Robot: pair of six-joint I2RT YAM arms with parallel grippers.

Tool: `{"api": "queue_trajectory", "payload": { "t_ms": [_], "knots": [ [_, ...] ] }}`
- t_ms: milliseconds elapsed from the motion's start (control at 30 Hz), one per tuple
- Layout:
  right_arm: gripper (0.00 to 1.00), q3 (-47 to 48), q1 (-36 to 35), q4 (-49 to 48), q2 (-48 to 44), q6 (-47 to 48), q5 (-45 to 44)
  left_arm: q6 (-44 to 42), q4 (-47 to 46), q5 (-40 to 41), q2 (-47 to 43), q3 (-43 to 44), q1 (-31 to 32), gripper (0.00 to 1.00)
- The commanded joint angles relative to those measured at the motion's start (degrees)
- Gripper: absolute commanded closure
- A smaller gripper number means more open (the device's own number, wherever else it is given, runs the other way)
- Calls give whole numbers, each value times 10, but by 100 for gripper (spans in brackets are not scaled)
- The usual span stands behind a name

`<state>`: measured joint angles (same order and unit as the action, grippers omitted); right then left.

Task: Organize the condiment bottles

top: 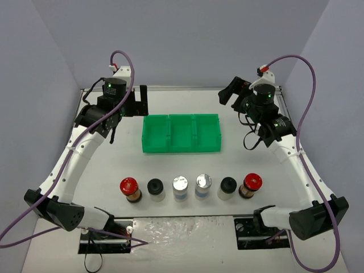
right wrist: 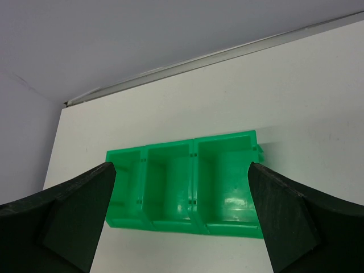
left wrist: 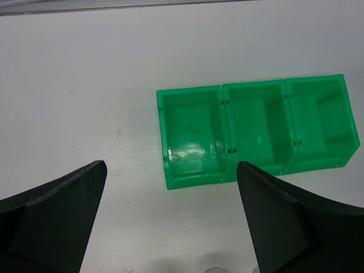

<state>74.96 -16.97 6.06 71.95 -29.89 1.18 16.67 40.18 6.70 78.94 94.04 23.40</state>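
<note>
Six condiment bottles stand in a row on the white table near the arm bases: a red-capped one (top: 129, 187), a black-capped one (top: 155, 188), two silver-capped ones (top: 180, 186) (top: 203, 185), a black-capped one (top: 227, 186) and a red-capped one (top: 251, 184). My left gripper (top: 135, 102) is open and empty, raised at the far left beside the tray. My right gripper (top: 231, 92) is open and empty, raised at the far right. In the left wrist view the gripper (left wrist: 170, 227) has the tray ahead of it. In the right wrist view the gripper (right wrist: 182, 222) frames the tray.
A green three-compartment tray (top: 181, 150) sits in the middle of the table, all compartments empty; it shows in the left wrist view (left wrist: 193, 177) and the right wrist view (right wrist: 227, 226). Grey walls enclose the table at the back and sides.
</note>
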Motion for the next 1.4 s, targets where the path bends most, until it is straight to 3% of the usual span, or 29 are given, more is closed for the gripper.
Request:
{"api": "queue_trajectory", "payload": {
  "t_ms": [0, 467, 633, 900, 1067, 1367],
  "knots": [
    [0, 5, -3, -32, -19, 12, -8, -8, -22, 5, -24, 10, -2, 3],
    [0, 15, -3, -9, -4, 19, -9, 6, 9, 28, -19, -1, -2, 3],
    [0, -9, -3, 5, -11, 21, -7, 97, 78, 39, -42, -81, 0, 3],
    [0, -44, -3, 10, -14, 19, -2, 259, 157, 55, -145, -256, 85, 3],
    [0, -63, -5, 14, -22, 20, -3, 334, 235, 109, -186, -289, 151, 4],
    [0, -84, -5, 14, -32, 21, 0, 415, 288, 110, -240, -357, 190, 4]
  ]
}}
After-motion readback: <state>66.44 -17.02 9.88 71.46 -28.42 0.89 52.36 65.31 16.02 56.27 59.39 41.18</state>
